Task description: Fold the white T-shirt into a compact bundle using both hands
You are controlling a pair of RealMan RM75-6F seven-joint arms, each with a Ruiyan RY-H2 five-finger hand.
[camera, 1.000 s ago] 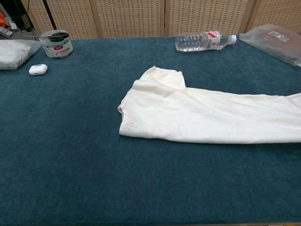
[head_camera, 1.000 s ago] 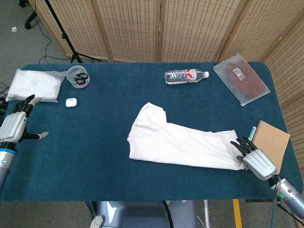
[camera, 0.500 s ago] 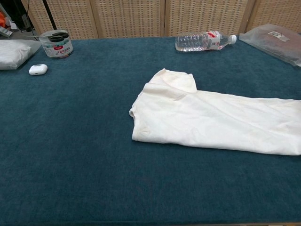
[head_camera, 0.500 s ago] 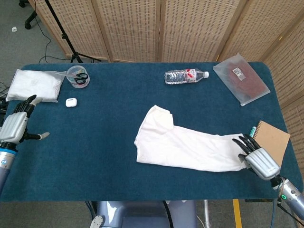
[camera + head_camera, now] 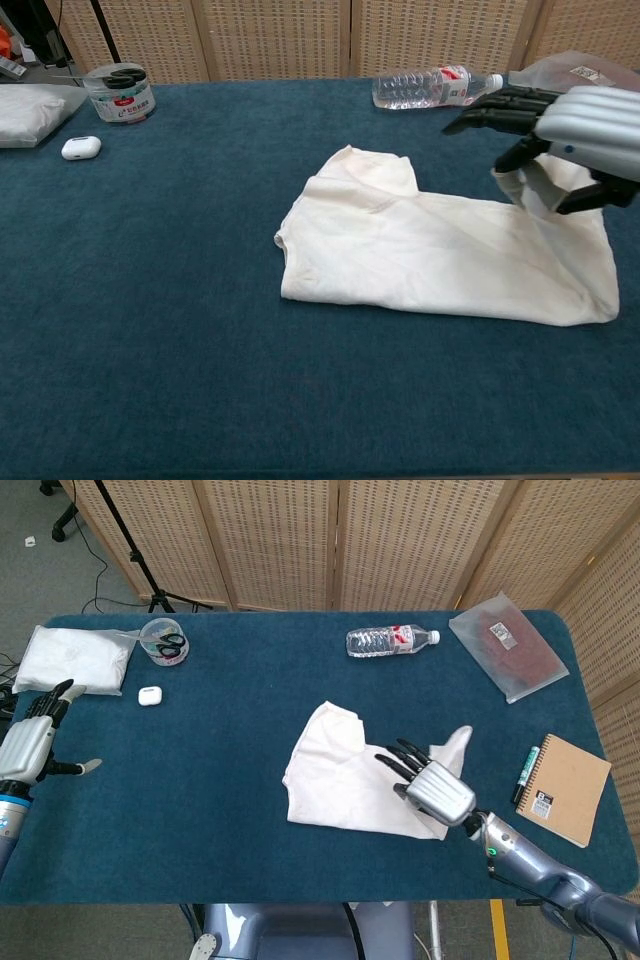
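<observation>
White fabric of the T-shirt [image 5: 345, 780] lies near the middle of the blue table [image 5: 230, 780] in the head view, with one sleeve pointing toward the water bottle [image 5: 391, 640]. The right hand [image 5: 432, 783] is raised over the shirt's right portion and grasps the hem end of the cloth, which is lifted and doubled back toward the shirt's centre; a loose corner stands up just beyond the hand. The left hand [image 5: 32, 742] hovers at the table's left edge, well apart from the shirt, released and holding nothing, fingers spread. Behind the left hand, toward the table's far side, lie a white bag [image 5: 73, 658], a clear tub [image 5: 162, 641] containing scissors, and a small white earbud case [image 5: 150, 694]. To the right of the shirt sit a brown notebook [image 5: 565, 786] and a marker [image 5: 525, 770] beside it. A clear pouch [image 5: 508, 645] with dark contents lies at the far right corner.

Chest view: the T-shirt [image 5: 430, 250] lies flat at centre, its right end folded upward. The right hand [image 5: 570, 135] holds that raised end above the shirt, fingers extended toward the bottle [image 5: 435, 87]. The tub [image 5: 118, 92] and earbud case [image 5: 81, 148] sit far to the shirt's left. The left hand is outside this view.
</observation>
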